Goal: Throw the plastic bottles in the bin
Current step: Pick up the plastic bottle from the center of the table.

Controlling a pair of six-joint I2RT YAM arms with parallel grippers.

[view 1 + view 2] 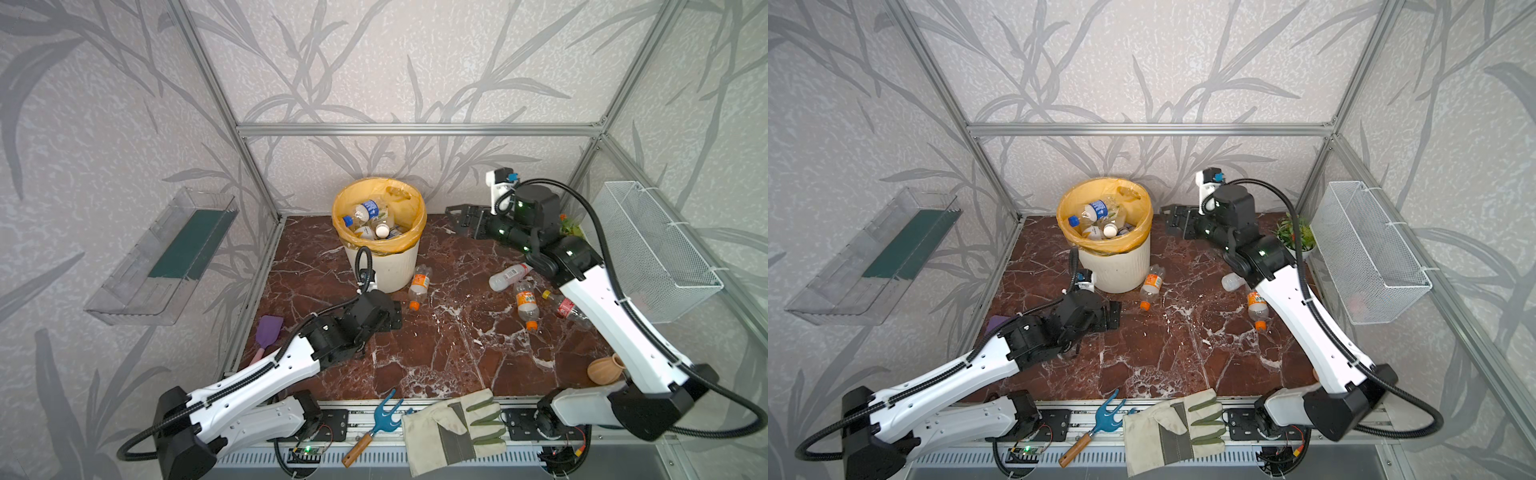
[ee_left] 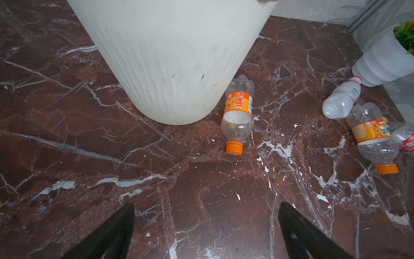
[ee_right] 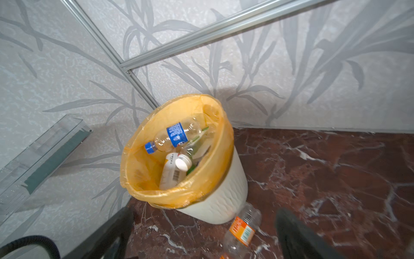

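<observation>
left gripper spread wide, empty, low near the bin | bin holding several bottles already; decent chunk done | orange-label bottle lying just beside the bin's base | right gripper gaping, empty, well above the rim | heap of three bottles further right; looks like four still to go

We see a cream-white ribbed bin with yellow-orange lining, a clear bottle with orange label and cap, a red-brown, white-veined marble table, and grey leaf-patterned walls.
</observation>
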